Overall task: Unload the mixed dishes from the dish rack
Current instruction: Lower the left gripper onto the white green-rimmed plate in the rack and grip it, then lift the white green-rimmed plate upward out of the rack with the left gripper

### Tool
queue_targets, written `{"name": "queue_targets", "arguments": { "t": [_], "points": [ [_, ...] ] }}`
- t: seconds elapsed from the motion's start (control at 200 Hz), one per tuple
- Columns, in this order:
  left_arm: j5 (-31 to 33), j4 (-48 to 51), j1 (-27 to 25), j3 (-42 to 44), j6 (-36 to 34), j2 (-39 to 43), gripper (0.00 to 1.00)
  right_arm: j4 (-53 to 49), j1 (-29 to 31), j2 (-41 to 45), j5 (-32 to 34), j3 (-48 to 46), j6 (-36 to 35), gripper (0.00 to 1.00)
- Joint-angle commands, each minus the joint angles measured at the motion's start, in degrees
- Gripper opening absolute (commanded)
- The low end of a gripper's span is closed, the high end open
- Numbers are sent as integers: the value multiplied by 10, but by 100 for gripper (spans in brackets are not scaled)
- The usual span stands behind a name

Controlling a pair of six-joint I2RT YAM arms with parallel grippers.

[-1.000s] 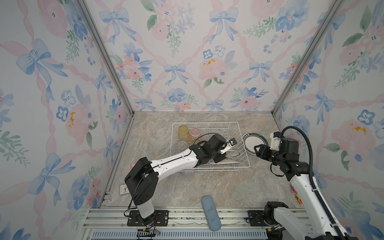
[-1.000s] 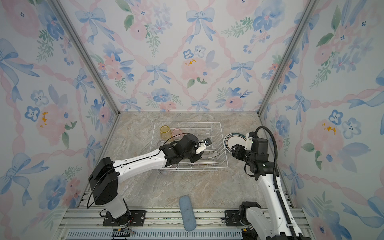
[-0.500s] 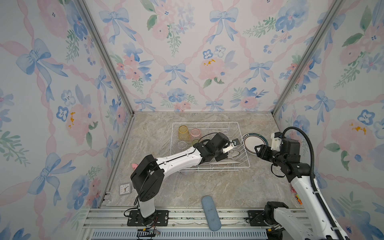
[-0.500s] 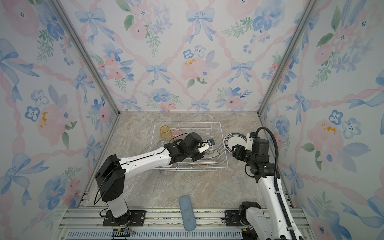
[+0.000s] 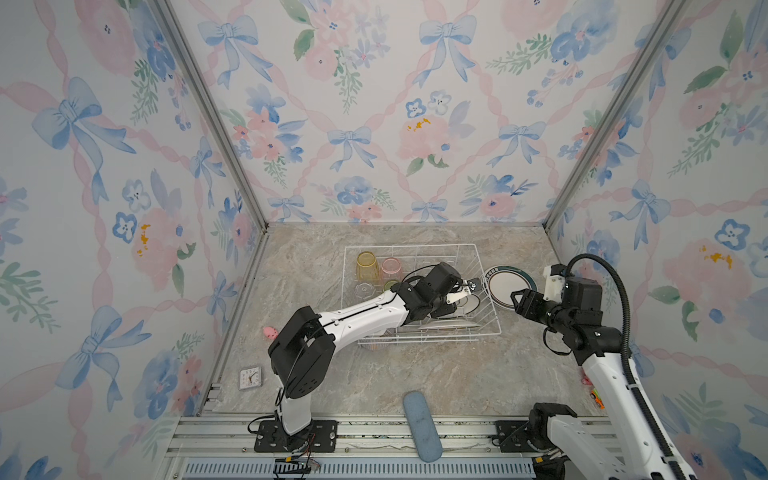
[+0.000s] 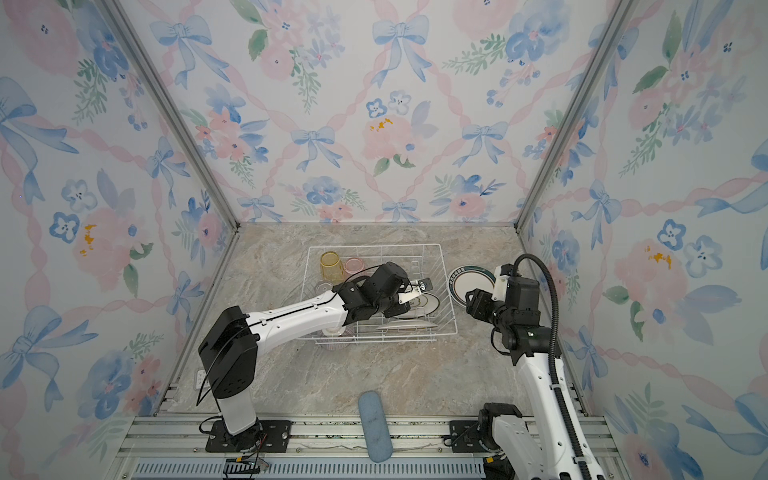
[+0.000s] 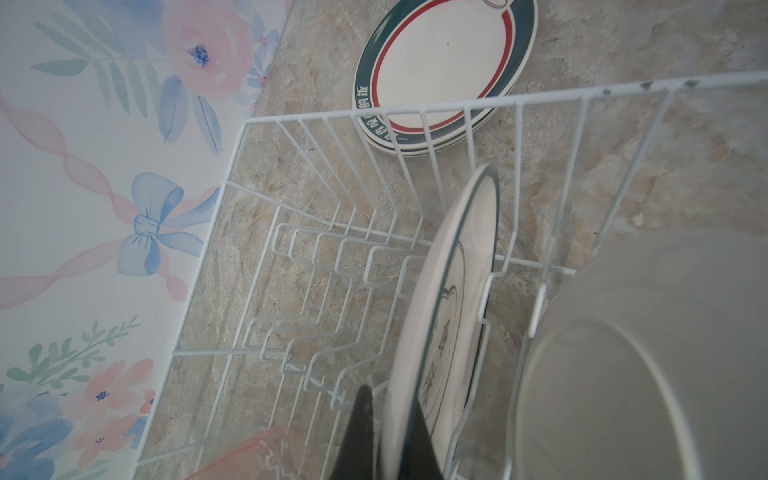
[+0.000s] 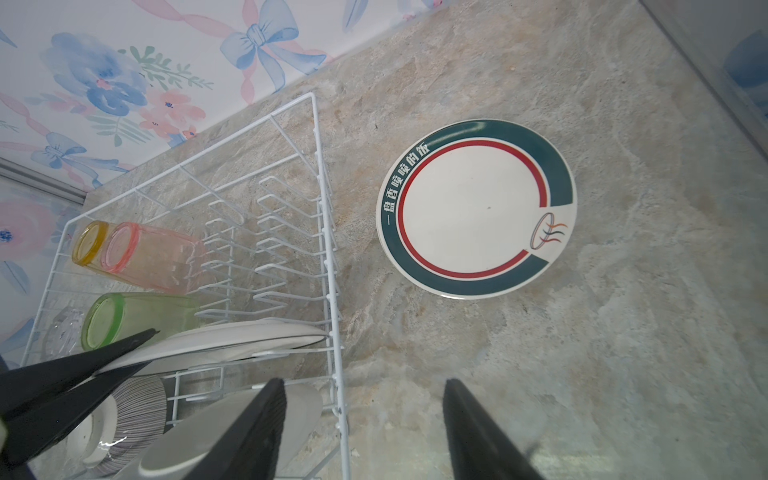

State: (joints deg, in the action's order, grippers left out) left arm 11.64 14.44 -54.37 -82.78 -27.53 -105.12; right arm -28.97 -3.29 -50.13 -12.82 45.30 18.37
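While clenching left tool (image 7: 388,436) on the rim of a plate (image 7: 449,282) standing in the dish rack (image 7: 415,109), risked snagging prongs (image 7: 316,249) just ahead, or slipping off thin edge. Held right tool (image 8: 365,390) spread, empty.

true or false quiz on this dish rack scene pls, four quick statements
1. The left gripper is shut on a plate standing in the dish rack. True.
2. The right gripper grips a plate. False: it is open and empty, above the table.
3. The pink tumbler sits out on the table. False: it is in the rack, beside the yellow tumbler.
4. A stack of plates lies on the table outside the rack. True.
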Motion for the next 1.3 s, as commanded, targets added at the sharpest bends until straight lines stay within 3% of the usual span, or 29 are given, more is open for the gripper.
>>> {"name": "queue_targets", "arguments": {
  "t": [0.0, 0.6, 1.03, 1.295],
  "points": [
    [-6, 13, -1, -16, 18, -15, 0, -5, -5, 3, -3, -5, -8, 63],
    [35, 10, 0, -27, -18, -19, 0, 3, -6, -5, -11, -4, -2, 63],
    [58, -32, 5, 1, -8, 63, 0, 9, -6, -3, -17, -8, 4, 63],
    [41, -42, 15, 7, 9, 110, 0, 10, -5, 3, -22, -11, 8, 63]
  ]
}}
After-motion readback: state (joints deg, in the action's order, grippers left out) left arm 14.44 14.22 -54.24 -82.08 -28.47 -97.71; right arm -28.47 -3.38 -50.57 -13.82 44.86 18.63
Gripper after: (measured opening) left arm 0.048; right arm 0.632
